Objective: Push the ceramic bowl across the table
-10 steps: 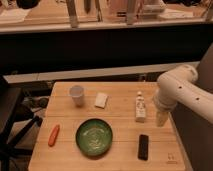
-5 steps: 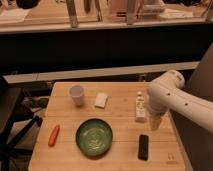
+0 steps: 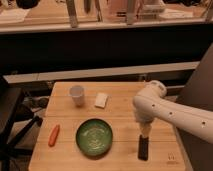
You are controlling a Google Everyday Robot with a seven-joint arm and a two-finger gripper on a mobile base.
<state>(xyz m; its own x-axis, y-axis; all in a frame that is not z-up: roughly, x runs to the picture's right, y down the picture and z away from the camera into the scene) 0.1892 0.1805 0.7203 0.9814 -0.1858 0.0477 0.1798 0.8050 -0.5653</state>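
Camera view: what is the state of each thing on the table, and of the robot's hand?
Glossy dark-green round ceramic bowl: upright, untouched.
Small white cup: upright.
Orange carrot-shaped item: lying flat.
White rectangular block: lying flat.
Black rectangular bar: lying flat.
Robot's hand: right of the bowl, pointing down by the black bar's far end.

Glossy ceramic bowl (image 3: 94,136), grained wooden table (image 3: 120,112)

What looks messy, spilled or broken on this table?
Nothing stands out. The ceramic bowl sits flat on the table, the white cup stands upright, and nothing looks spilled or broken. The gripper hangs over the table's right side, apart from the bowl and just above a black object.
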